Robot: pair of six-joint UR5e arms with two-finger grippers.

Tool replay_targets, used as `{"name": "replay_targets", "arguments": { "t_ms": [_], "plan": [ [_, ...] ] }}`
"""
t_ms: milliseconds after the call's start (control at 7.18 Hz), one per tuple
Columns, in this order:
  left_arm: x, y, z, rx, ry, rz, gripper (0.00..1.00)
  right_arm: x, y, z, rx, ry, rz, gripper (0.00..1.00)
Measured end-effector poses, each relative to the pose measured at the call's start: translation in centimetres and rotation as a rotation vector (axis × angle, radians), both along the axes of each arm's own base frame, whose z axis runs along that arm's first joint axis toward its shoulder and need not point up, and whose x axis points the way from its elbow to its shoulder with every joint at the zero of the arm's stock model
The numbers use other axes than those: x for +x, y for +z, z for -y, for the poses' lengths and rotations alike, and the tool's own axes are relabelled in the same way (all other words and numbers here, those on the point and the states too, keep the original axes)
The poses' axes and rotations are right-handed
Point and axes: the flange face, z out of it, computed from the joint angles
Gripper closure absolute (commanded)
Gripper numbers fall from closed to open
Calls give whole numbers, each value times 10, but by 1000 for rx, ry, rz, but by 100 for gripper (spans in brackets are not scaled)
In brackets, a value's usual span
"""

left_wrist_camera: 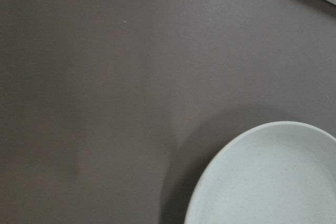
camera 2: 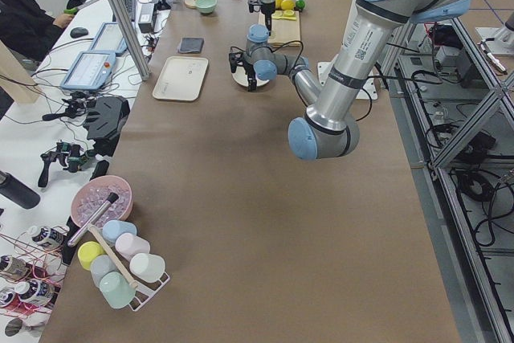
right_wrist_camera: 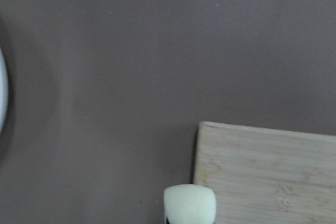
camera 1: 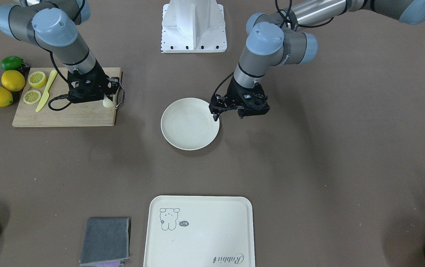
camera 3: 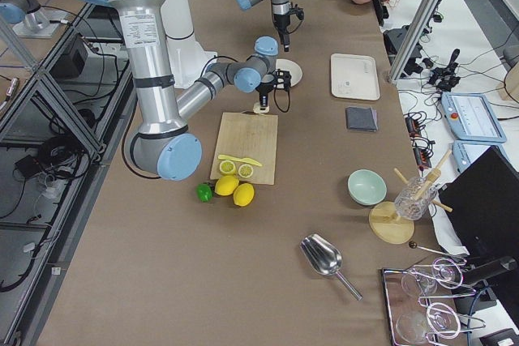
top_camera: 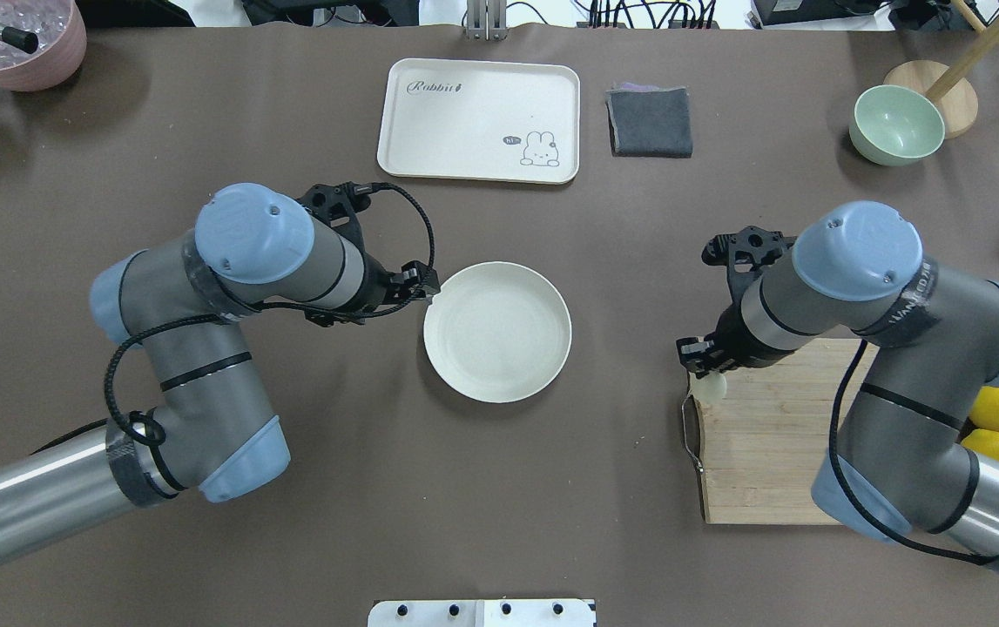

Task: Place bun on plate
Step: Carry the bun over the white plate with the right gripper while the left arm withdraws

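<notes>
**Item: bun (camera 1: 108,102).** Small, pale and rounded, pinched in the jaws of the right gripper (top_camera: 706,376). It hangs at the corner of the cutting board (camera 1: 67,116) nearest the plate, beside the board's metal handle (camera 1: 122,97). It has cleared the wood.

**Item: plate (camera 1: 190,145).** Round, cream-white, with nothing on it. It stands mid-bench, apart from the board with bare bench between them.

**Item: left gripper (camera 1: 228,111).** Hangs at the plate's rim on the side away from the board. Its jaws are open; its wrist view shows only bench and a curve of rim.

**Step in hand, as judged:** carry and set-down.

**Handling notes:**
- Keep it lifted, so the bun clears the board edge and the handle.
- Cross to the plate high enough to pass over its raised rim, then come down over the middle — not the near edge, where a rounded piece could tip out.
- The bun looks soft, so keep the grip only firm enough to hold it.
- Part the jaws once it is low over the plate's floor or resting on it — a drop might send it rolling.
- The left gripper crowds the far rim, so the centre is the safer target.
</notes>
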Motion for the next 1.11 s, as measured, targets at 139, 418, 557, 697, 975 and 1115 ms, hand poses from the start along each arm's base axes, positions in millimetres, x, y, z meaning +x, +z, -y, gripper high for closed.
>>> {"name": "replay_targets", "arguments": {
  "t_ms": [139, 418, 557, 697, 975, 1115],
  "plan": [
    [-26, 19, 0, 22, -2, 18, 3, -18, -29, 18, 13, 11, 10, 75],
    [-68, 66, 6, 72, 10, 88, 3, -70, -87, 59, 27, 25, 26, 75],
    [-81, 88, 6, 80, 15, 113, 3, -100, -112, 76, 17, 31, 26, 74],
    [-92, 111, 3, 85, 15, 121, 3, -129, -129, 84, 7, 31, 16, 74],
    [-123, 147, 4, 104, 45, 112, 3, -168, -136, 76, 11, 11, -5, 74],
    [-138, 155, 10, 105, 72, 102, 3, -179, -138, 70, 15, -1, -6, 69]
  ]
}}
